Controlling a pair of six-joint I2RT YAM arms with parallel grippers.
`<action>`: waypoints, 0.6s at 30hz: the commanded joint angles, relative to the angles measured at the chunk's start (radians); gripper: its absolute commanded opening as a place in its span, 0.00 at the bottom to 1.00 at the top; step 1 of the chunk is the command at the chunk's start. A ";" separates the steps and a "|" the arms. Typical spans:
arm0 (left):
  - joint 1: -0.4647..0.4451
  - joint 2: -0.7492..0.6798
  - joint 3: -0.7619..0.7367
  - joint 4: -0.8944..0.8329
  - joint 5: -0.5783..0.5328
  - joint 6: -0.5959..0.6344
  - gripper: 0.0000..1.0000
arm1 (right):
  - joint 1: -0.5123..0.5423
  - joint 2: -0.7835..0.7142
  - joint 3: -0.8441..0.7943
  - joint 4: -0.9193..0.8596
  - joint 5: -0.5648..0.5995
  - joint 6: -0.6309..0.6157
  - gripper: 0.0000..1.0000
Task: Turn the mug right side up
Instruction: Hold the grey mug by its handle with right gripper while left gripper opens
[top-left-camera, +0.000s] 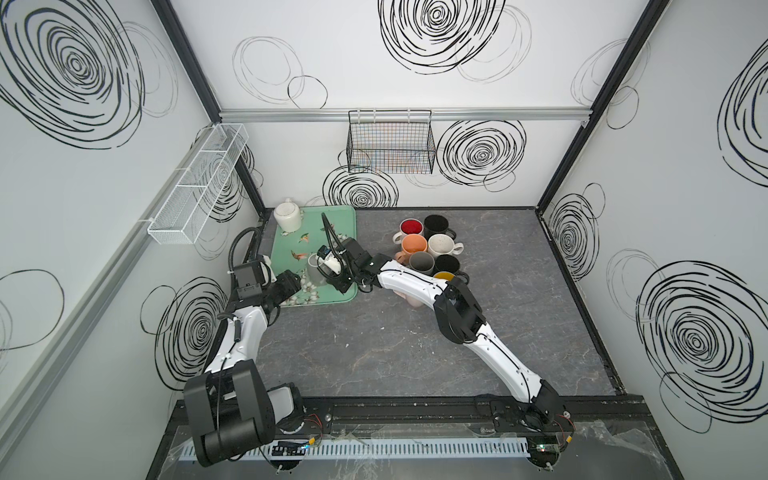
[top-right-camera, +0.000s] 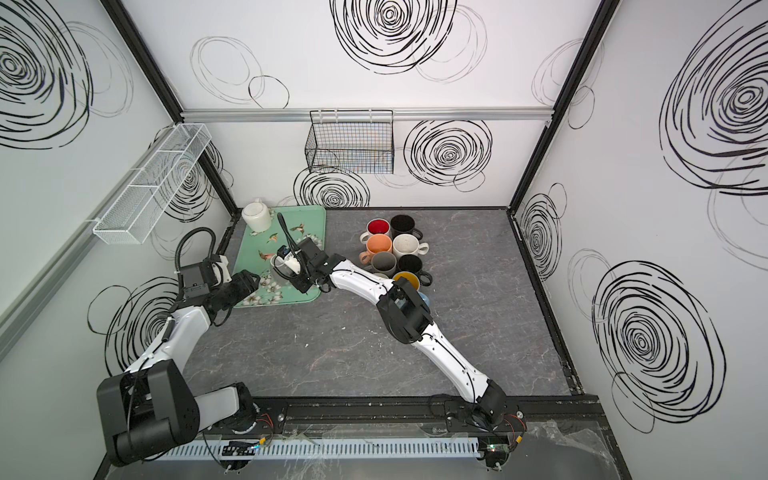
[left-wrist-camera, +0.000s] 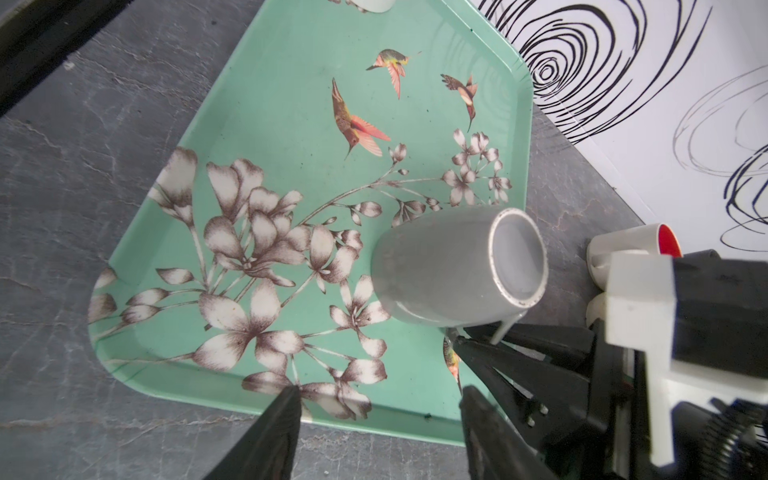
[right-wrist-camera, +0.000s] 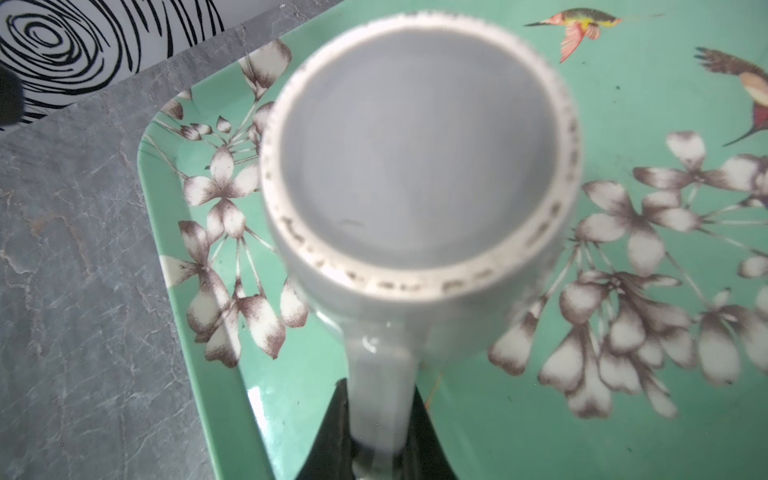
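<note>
Grey mug, base up on tray, handle clamped by right gripper; left gripper gapes empty at its 8 o'clock.

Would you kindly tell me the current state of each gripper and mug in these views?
grey mug: upside down on the tray, base up.
right gripper: shut on the grey mug's handle.
left gripper: open, holding nothing, at the tray's edge.
mugs beside the tray: upright, mouths up.

grey table: tray, mug cluster
</note>
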 joint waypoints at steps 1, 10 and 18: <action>0.014 -0.042 -0.027 0.098 0.059 -0.035 0.65 | -0.007 -0.122 -0.081 0.084 -0.003 -0.030 0.00; 0.016 -0.124 -0.121 0.393 0.193 -0.228 0.65 | -0.057 -0.363 -0.402 0.417 -0.106 0.129 0.00; -0.026 -0.211 -0.194 0.619 0.245 -0.431 0.64 | -0.104 -0.562 -0.637 0.707 -0.175 0.297 0.00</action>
